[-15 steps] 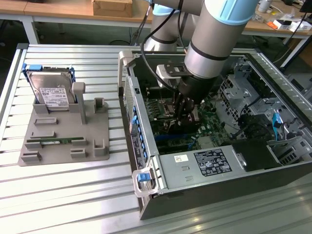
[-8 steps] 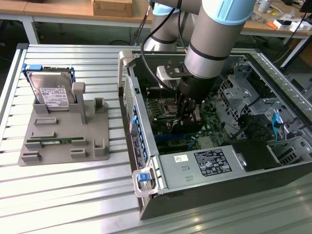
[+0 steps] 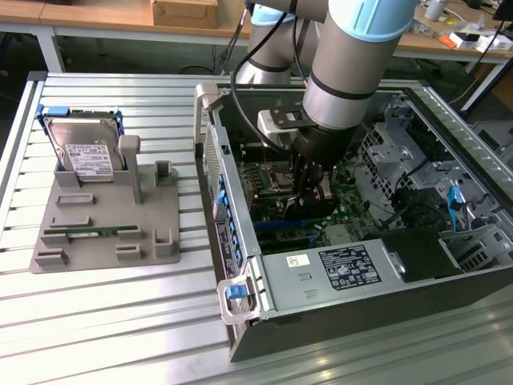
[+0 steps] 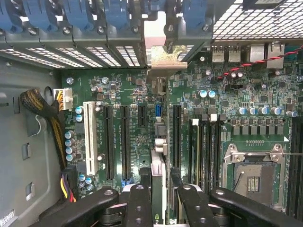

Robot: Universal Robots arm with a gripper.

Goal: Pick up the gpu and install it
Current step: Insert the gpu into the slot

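The gripper [image 3: 309, 186] is down inside the open computer case [image 3: 337, 273], its fingers [image 4: 139, 203] pinched on the upper edge of the gpu [image 4: 158, 182], which hangs edge-on directly beneath it, over the motherboard [image 4: 137, 94]. In the wrist view the card's silver end bracket [image 4: 163, 64] reaches ahead of the fingers to the slotted rear wall of the case, and the card's lower edge lies along the gap between the long black expansion slots [image 4: 125, 142]. Whether it has already entered a slot is hard to tell from this angle.

To do this step well, as I judge it, the card should stay square to the board, its edge parallel to the slot and the bracket tab lined up with its opening in the rear wall, then be pressed straight down with even force so neither end seats first.

The exterior view gives the wider setting: the arm reaching into the case and, well away from the gripper on the slatted table [image 3: 104, 321], a grey fixture [image 3: 104, 233] with a hard drive [image 3: 84, 148] and a narrow green memory stick [image 3: 88, 233]. The wrist view gives the slot alignment, the empty processor socket [image 4: 253, 172] beside the gripper, and the white slot [image 4: 88, 137] on its other side.
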